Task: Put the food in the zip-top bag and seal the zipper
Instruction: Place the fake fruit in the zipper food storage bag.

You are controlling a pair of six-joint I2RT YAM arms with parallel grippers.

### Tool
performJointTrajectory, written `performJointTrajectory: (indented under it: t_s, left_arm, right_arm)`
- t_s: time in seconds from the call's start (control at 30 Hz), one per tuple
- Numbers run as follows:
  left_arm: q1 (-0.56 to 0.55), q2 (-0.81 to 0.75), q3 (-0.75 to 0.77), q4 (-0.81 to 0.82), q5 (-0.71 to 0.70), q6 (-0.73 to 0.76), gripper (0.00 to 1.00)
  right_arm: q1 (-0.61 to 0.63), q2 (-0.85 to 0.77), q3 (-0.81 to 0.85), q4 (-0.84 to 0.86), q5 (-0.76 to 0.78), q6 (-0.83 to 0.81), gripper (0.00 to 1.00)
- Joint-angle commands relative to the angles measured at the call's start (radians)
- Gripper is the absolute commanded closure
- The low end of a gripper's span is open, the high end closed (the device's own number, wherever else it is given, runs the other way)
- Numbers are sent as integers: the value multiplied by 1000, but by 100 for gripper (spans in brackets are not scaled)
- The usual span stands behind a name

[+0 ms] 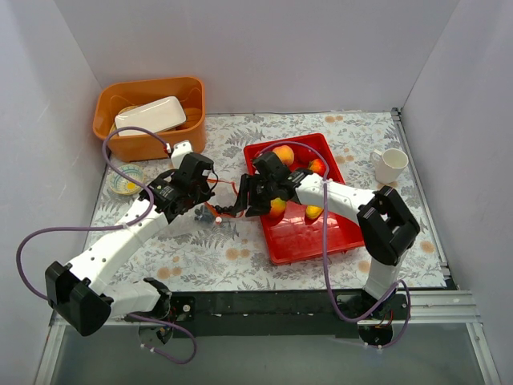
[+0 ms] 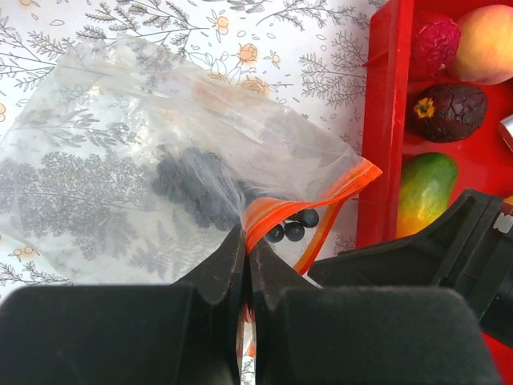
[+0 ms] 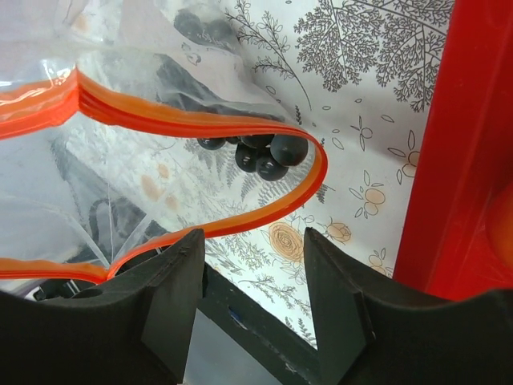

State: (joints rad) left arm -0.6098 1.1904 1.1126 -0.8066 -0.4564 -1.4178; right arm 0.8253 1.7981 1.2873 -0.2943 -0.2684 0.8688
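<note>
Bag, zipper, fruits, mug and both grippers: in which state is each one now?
zip-top bag: on the table, mouth open
zipper: unsealed, its two strips apart
grape bunch: inside the bag, near the mouth
mango: in the red tray, not bagged
peach: in the tray
mug: upright
left gripper: shut on the zipper
right gripper: open, holding nothing

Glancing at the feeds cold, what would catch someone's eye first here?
The clear crinkly zip-top bag lies left of the red rectangular tray, its orange-red zipper strip pinched in the left arm's shut fingers. A dark purple grape bunch sits just inside its gaping mouth, with the right arm's open fingers close by. Other toy fruit, like a green-orange mango, waits in the tray.
</note>
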Motion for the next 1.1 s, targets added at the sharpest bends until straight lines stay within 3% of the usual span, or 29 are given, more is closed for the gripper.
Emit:
performJointTrajectory:
  t_s: [0.0,0.23,0.63,0.77,0.9,1.07]
  left_arm:
    - [15,-54,38,-16,-57,-17,100]
    - [41,-81,35,-14,-56,-12,100]
    - [62,-100,26,3,-33,5,100]
    - [64,-107,24,3,-27,6,100]
    - [70,-114,15,1,-25,10,100]
    - [74,-107,4,9,-13,14,100]
  right_arm:
    - [8,18,69,-6,21,7,40]
    - [11,75,103,1,12,9,39]
    - [14,93,30,168,-34,76,43]
    - [15,107,44,182,-42,81,63]
    - [18,77,38,178,-12,67,97]
    - [21,26,44,159,32,20,99]
